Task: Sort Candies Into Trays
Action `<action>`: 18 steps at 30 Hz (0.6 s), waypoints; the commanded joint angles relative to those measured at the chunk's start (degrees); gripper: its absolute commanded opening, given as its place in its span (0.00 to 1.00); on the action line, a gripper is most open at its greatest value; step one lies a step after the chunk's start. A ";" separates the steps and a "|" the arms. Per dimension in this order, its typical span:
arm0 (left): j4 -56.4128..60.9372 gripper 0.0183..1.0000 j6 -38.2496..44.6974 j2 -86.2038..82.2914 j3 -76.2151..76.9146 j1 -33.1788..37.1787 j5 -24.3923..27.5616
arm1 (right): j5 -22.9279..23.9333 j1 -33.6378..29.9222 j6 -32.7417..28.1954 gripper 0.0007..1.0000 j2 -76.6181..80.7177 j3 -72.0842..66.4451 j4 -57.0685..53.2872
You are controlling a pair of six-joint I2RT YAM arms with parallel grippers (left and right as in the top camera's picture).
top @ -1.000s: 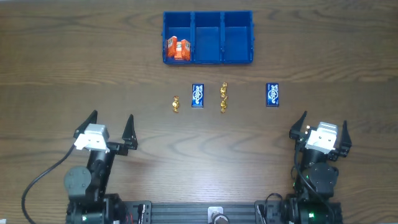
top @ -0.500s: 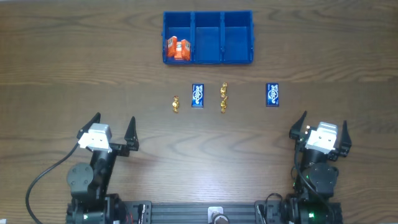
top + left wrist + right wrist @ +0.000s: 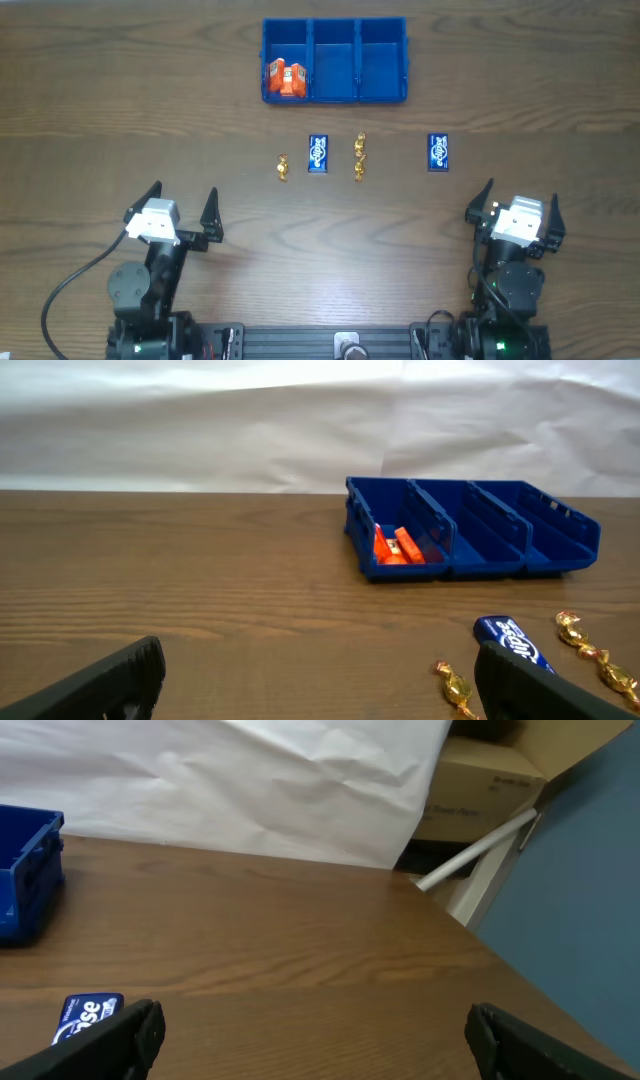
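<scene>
Partly hidden, blue candy (image 3: 90, 1013) peeks past empty, wide-open right claw (image 3: 312, 1020); left claw (image 3: 320, 655) likewise.

You've got left arm (image 3: 158, 255) and right arm (image 3: 512, 262) both tucked close to their bases, wrists facing forward, jaws spread wide on each.
</scene>
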 commanded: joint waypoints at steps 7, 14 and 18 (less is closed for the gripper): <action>-1.92 1.00 1.03 -0.44 -1.11 -0.20 1.16 | 0.11 0.15 -0.31 1.00 -0.35 -0.20 -0.28; -1.92 1.00 1.03 -0.44 -1.11 -0.20 1.16 | 0.09 0.22 -0.31 1.00 -0.35 -0.17 -0.31; -1.92 1.00 1.03 -0.44 -1.11 -0.20 1.16 | -6.78 0.22 1.90 1.00 0.37 3.13 -1.99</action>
